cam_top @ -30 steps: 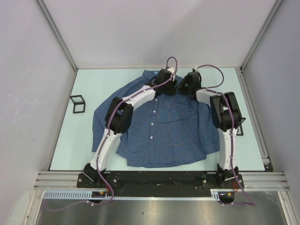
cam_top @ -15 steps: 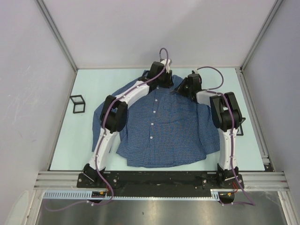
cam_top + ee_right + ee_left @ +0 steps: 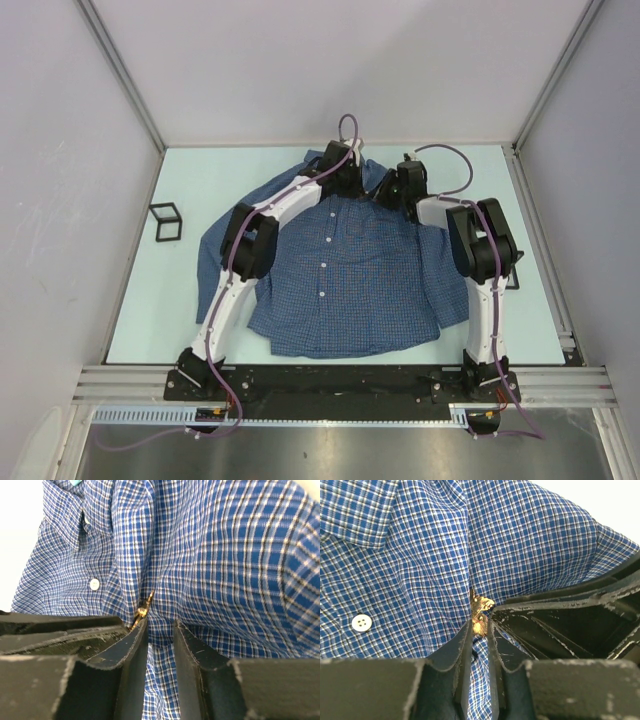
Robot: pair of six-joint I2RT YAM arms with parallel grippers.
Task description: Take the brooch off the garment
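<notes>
The garment [image 3: 340, 290], a blue checked shirt, lies flat on the table with its collar at the far side. Both grippers meet on its upper chest, the left gripper [image 3: 358, 186] and the right gripper [image 3: 381, 192] tip to tip. In the left wrist view the small gold brooch [image 3: 481, 614] sits between the tips of my left gripper [image 3: 480, 625], which is shut on it. In the right wrist view my right gripper [image 3: 160, 626] is part open over the garment [image 3: 225, 555], and the brooch [image 3: 142, 611] shows just left of its left finger. From above the brooch is hidden.
A small black wire frame [image 3: 166, 222] stands on the pale table [image 3: 520, 290] left of the shirt. White buttons [image 3: 361, 622] run down the placket. The collar and its pale label [image 3: 75, 482] lie beyond the grippers. Grey walls enclose the table on three sides.
My left arm has drawn back slightly from the collar and its jaws have narrowed onto the brooch. The right gripper has shifted slightly left over the garment, its jaws a little wider.
</notes>
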